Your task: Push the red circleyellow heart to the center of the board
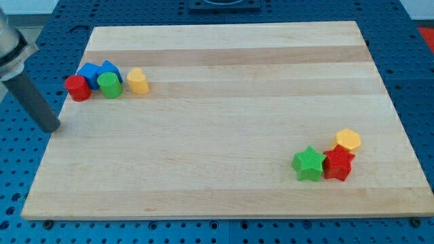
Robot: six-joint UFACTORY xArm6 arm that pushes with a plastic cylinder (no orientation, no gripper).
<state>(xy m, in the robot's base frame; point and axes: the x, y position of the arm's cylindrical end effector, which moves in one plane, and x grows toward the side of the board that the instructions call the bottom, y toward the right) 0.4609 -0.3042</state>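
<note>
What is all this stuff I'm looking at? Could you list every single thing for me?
wooden board: one, pale wood, fills most of the view.
blue pegboard table: one, blue, under and around the board.
red circle: one, red, upper left, leftmost of the cluster.
blue blocks: apparently two, blue, shape unclear, behind the red and green ones.
green circle: one, green, right of the red circle.
yellow heart: one, yellow, right end of that cluster.
green star: one, green, lower right.
red star: one, red, touching the green star's right.
yellow hexagon: one, yellow, just above the red star.
my tip: one dark rod, at the board's left edge, below-left of the red circle, touching no block.
</note>
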